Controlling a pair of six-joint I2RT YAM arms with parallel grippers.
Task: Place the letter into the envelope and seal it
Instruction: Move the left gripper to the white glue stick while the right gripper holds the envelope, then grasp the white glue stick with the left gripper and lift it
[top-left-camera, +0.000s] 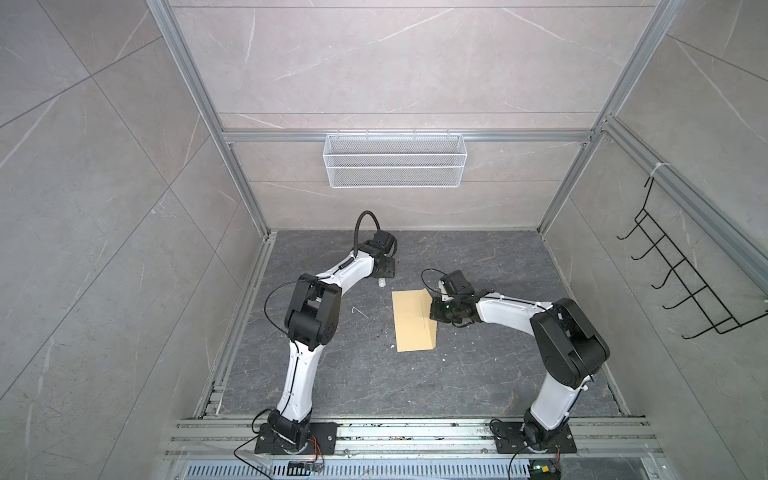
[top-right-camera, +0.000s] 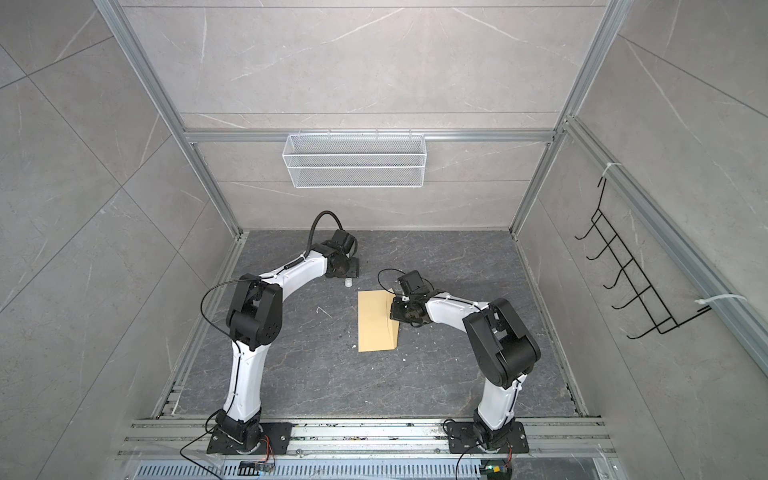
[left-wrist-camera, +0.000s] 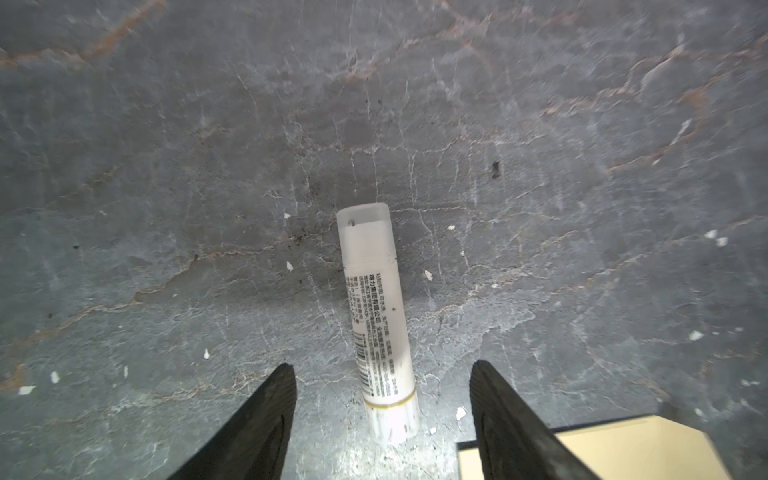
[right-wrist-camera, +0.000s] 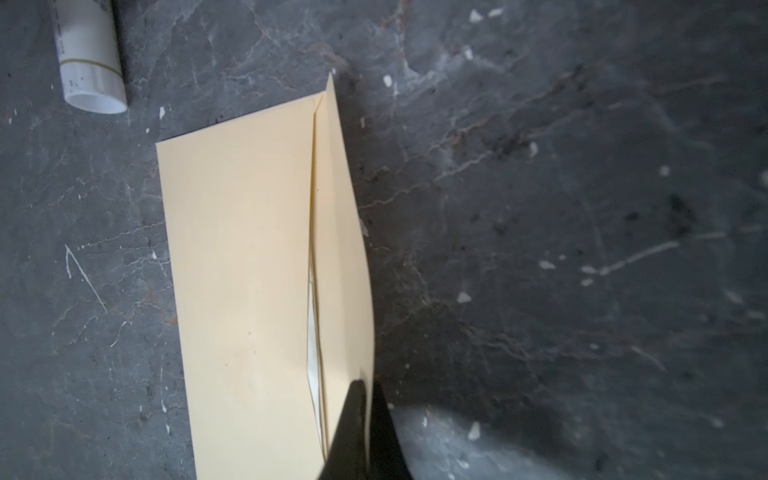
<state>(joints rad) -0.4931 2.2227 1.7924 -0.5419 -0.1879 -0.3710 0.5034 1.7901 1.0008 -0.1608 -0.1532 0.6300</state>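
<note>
The yellow-tan envelope (top-left-camera: 409, 324) (top-right-camera: 374, 324) lies flat at the middle of the dark table. Its long flap (right-wrist-camera: 340, 228) stands lifted along the right edge, and my right gripper (right-wrist-camera: 366, 386) (top-left-camera: 434, 309) is shut on the flap's edge. A pale sliver of the letter (right-wrist-camera: 312, 332) shows inside the envelope's mouth; the rest of it is hidden. A white glue stick (left-wrist-camera: 376, 316) (top-left-camera: 381, 283) lies on the table just beyond the envelope's far left corner. My left gripper (left-wrist-camera: 382, 365) hangs open over the stick's base end, one finger on each side, not touching it.
A white mesh basket (top-left-camera: 395, 160) hangs on the back wall. A black wire hook rack (top-left-camera: 681, 282) is fixed to the right wall. Small white scraps (right-wrist-camera: 463, 297) dot the table. An aluminium rail (top-left-camera: 415, 432) runs along the front edge between the arm bases.
</note>
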